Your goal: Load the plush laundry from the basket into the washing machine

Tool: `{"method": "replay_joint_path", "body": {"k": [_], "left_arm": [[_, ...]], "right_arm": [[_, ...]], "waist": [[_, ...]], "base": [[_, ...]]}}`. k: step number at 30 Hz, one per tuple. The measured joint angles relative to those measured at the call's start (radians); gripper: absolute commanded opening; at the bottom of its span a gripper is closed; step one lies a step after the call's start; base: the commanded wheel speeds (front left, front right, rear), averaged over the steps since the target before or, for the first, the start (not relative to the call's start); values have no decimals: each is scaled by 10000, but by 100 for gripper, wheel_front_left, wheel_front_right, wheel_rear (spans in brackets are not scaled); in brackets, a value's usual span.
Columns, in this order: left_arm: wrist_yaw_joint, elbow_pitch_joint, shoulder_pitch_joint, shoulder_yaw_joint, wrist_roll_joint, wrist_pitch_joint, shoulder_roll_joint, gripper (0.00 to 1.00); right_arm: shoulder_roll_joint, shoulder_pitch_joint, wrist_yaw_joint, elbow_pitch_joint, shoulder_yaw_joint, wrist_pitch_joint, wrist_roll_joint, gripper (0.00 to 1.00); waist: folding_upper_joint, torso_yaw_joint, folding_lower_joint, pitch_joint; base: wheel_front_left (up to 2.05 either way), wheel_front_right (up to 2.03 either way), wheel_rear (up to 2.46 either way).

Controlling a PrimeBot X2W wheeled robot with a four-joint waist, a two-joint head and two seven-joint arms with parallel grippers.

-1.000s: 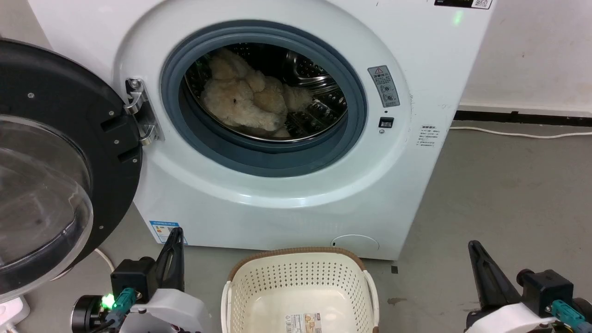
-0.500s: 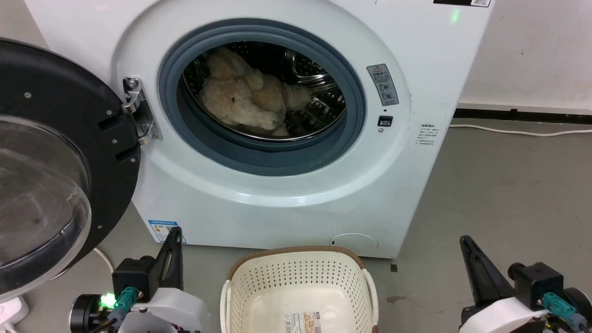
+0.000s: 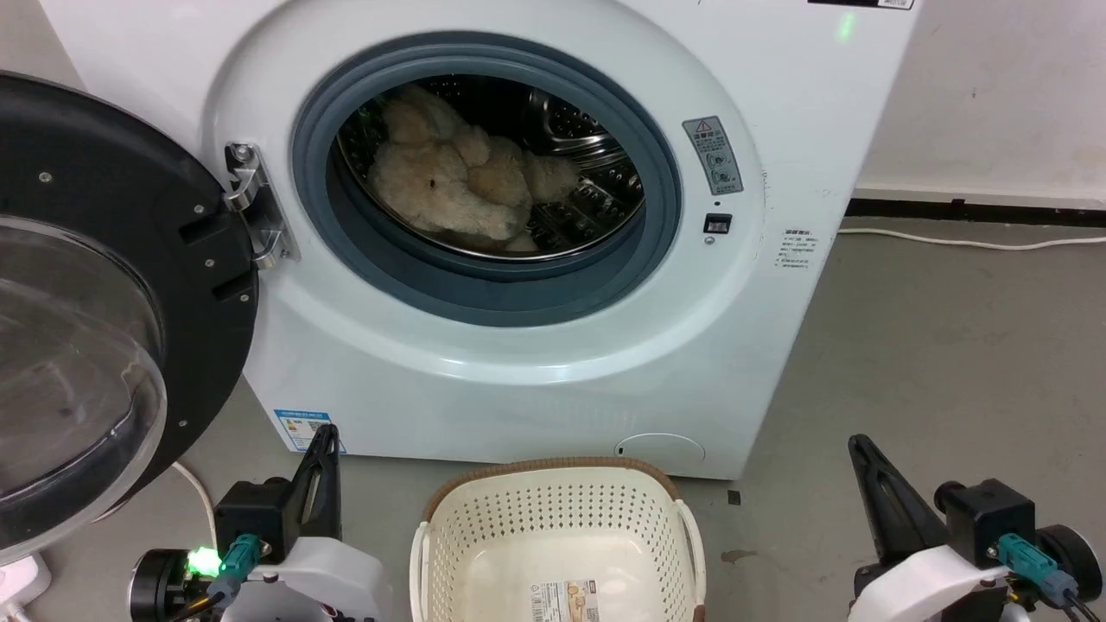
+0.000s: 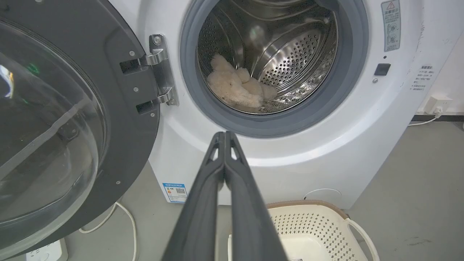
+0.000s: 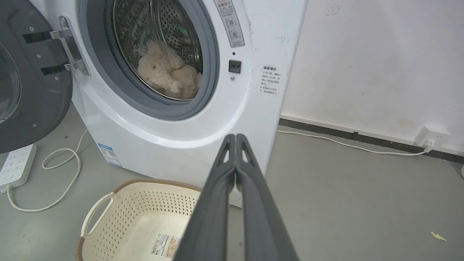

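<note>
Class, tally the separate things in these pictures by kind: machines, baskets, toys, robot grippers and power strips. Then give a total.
1 washing machine
1 laundry basket
1 plush toy
2 grippers: left gripper, right gripper, jaws shut
1 power strip
Total: 6

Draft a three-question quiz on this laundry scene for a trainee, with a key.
1. True or false: the plush laundry lies inside the drum of the washing machine.
2. What can be seen in the basket? A: the plush laundry. B: a label sticker on its floor. C: a folded towel.
3. In one word, how do the jaws of the left gripper and the right gripper stand?

Key
1. True: it rests on the drum's lower left side, behind the open door.
2. B.
3. Shut: the fingers of each meet at the tips, with nothing between them.
</note>
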Motion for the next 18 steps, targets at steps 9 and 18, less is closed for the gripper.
{"method": "replay_joint_path", "body": {"k": [9, 18], "left_arm": [[-115, 12, 0, 165, 314, 73, -222, 0], [-115, 12, 0, 196, 337, 73, -224, 0]], "right_arm": [[0, -155, 2, 71, 65, 75, -90, 0], [0, -162, 2, 75, 77, 75, -90, 0]], "waist": [[0, -17, 0, 24], [0, -17, 0, 24]], "base": [[0, 0, 0], [0, 0, 0]]}}
